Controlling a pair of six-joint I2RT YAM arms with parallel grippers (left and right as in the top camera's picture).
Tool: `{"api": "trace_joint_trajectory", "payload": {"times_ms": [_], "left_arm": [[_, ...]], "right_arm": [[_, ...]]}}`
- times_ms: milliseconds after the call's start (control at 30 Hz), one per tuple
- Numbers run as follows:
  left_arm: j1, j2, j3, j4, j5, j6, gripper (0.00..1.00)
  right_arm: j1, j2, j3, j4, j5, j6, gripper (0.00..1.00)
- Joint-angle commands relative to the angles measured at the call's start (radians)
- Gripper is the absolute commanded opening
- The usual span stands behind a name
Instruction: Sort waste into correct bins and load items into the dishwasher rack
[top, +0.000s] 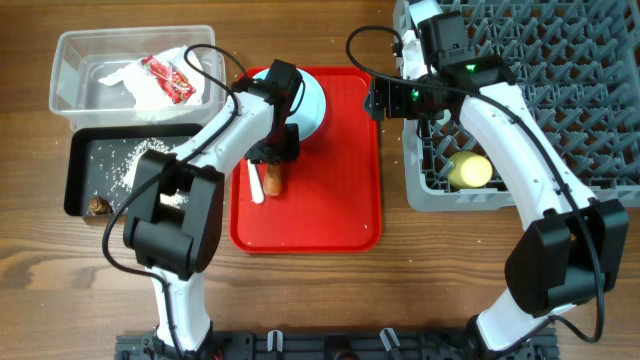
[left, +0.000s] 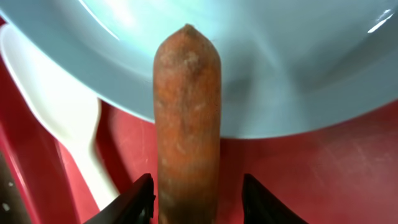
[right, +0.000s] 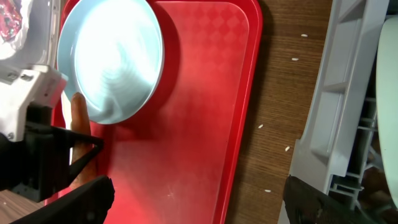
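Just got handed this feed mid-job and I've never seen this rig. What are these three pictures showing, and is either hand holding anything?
Two robot arms work at a wooden table. The overhead picture looks straight down; the other two come from a camera on each wrist, that arm's fingers at the bottom. The left hand straddles the orange carrot on the red tray, open, not yet gripping; the white spoon and pale-blue plate lie beside it. The right hand hangs open and empty near the tray's right edge. Left of the tray: a clear tub holding a wrapper and napkin, and a black tray with rice. Right: the grey rack with a yellow cup in it.
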Motion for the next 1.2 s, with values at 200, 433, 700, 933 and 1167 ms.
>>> {"api": "trace_joint_trajectory", "payload": {"times_ms": [200,433,700,933,1167], "left_arm": [[-0.003,0.058,-0.008,0.002,-0.016,-0.006,0.33],[-0.002,0.051,0.045,-0.076,-0.013,-0.006,0.15],[0.002,-0.011,0.217,-0.252,-0.015,-0.006,0.13],[0.099,-0.127,0.286,-0.354,-0.061,-0.006,0.17],[0.351,-0.229,0.286,-0.365,-0.08,-0.016,0.18]], "right_arm": [[0.004,-0.007,-0.006,-0.006,-0.012,-0.03,0.91],[0.004,-0.007,-0.006,-0.006,-0.012,-0.031,0.91],[0.004,-0.007,-0.006,-0.006,-0.012,-0.032,0.91],[0.004,-0.007,-0.006,-0.007,-0.011,-0.032,0.91],[0.004,-0.007,-0.006,-0.004,-0.011,-0.032,0.91]]}}
